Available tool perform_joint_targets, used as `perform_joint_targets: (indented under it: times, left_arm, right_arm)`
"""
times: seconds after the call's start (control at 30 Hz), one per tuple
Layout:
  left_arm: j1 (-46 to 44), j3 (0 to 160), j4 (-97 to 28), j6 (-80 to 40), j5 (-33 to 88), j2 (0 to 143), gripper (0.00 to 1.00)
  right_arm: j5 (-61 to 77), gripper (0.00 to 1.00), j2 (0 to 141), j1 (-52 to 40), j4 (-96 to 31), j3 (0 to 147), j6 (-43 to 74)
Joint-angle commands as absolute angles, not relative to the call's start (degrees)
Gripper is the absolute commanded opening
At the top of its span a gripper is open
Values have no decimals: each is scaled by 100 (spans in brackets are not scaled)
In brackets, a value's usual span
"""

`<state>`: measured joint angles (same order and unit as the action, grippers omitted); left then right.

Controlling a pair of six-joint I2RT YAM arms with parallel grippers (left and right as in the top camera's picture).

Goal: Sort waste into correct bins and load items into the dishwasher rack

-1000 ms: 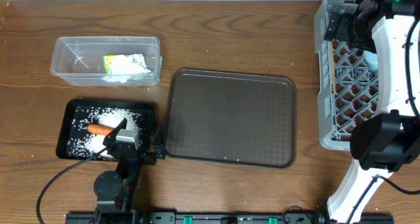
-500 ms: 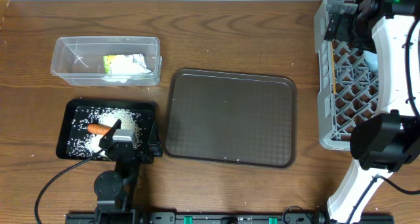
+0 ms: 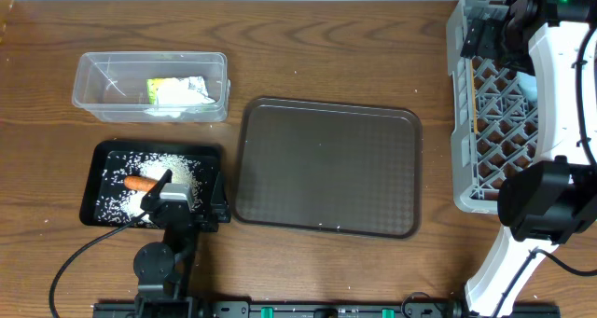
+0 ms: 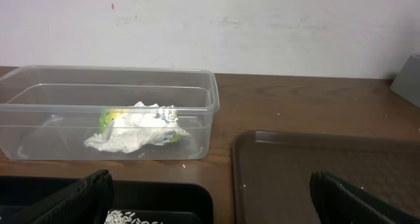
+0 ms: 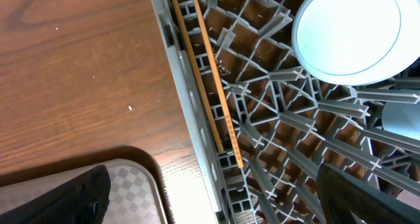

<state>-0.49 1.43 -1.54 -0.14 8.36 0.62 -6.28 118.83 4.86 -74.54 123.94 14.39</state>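
Note:
The clear tub (image 3: pixel 149 87) holds the green-and-yellow wrapper (image 3: pixel 177 89) and the crumpled tissue (image 4: pixel 134 133). The black tray (image 3: pixel 103 183) holds white rice (image 3: pixel 182 173) and the orange carrot (image 3: pixel 140 182). My left gripper (image 3: pixel 187 195) is open and empty over the black tray's near right part; it also shows in the left wrist view (image 4: pixel 210 204). My right gripper (image 3: pixel 487 34) is open and empty above the left edge of the grey rack (image 3: pixel 494 122). In the right wrist view (image 5: pixel 213 198), wooden chopsticks (image 5: pixel 207 73) and a light-blue bowl (image 5: pixel 346 30) lie in the rack.
The large brown serving tray (image 3: pixel 326 166) lies between the bins and the rack. The rack stands at the table's right edge. A pale wall runs behind the tub in the left wrist view.
My left gripper has shifted slightly left over the black tray. The right arm has not moved.

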Motion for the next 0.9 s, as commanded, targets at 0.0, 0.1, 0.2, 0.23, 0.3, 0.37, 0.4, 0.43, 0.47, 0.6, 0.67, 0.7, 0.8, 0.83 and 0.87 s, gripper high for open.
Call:
perform_joint_targets:
  times: [0.0, 0.1, 0.2, 0.23, 0.3, 0.37, 0.4, 0.43, 0.47, 0.6, 0.67, 0.7, 0.8, 0.83, 0.87]
  left_arm:
    - [-69, 23, -294, 40, 788, 23, 98]
    - [-69, 23, -296, 40, 788, 23, 98]
    - [-69, 23, -296, 40, 788, 23, 98]
    - [-69, 23, -296, 40, 788, 23, 98]
    - [-69, 23, -296, 40, 788, 23, 98]
    - [-69, 23, -296, 40, 788, 23, 98]
    - [-69, 23, -296, 40, 788, 23, 98]
    - [-69, 23, -296, 40, 788, 23, 98]
    - [-69, 23, -296, 40, 788, 23, 98]
    - [-69, 23, -296, 40, 788, 23, 98]
    - [-69, 23, -294, 40, 788, 23, 98]
    - [-69, 23, -296, 40, 788, 23, 98]
    - [-69, 23, -296, 40, 788, 23, 98]
    - [-69, 23, -296, 40, 788, 23, 98]
    - [-69, 23, -296, 40, 788, 23, 98]
  right_arm:
    - [-709, 99, 11869, 491, -7456, 12401, 1365]
    - [-709, 99, 11869, 491, -7456, 12401, 1365]
    - [-709, 99, 11869, 491, -7456, 12401, 1365]
    - [-709, 99, 11880, 491, -7456, 12401, 1365]
    - [-709, 99, 11887, 491, -7456, 12401, 1365]
    - [-709, 99, 11887, 491, -7456, 12401, 1365]
    - [-709, 99, 11885, 491, -7456, 12401, 1365]
    - [-709, 99, 11885, 491, -7456, 12401, 1365]
    - [-709, 99, 11883, 491, -7456, 12401, 1365]
    - [-707, 99, 11767, 467, -7456, 12401, 1365]
    - [-709, 99, 11594, 432, -7456, 12401, 1365]
    - [-707, 99, 11491, 408, -7456, 12401, 1365]
    - [-709, 99, 11065, 320, -7456, 12401, 1365]
    - [-709, 99, 10923, 287, -7456, 12401, 1365]
    - [-709, 99, 10774, 257, -7456, 12401, 1365]
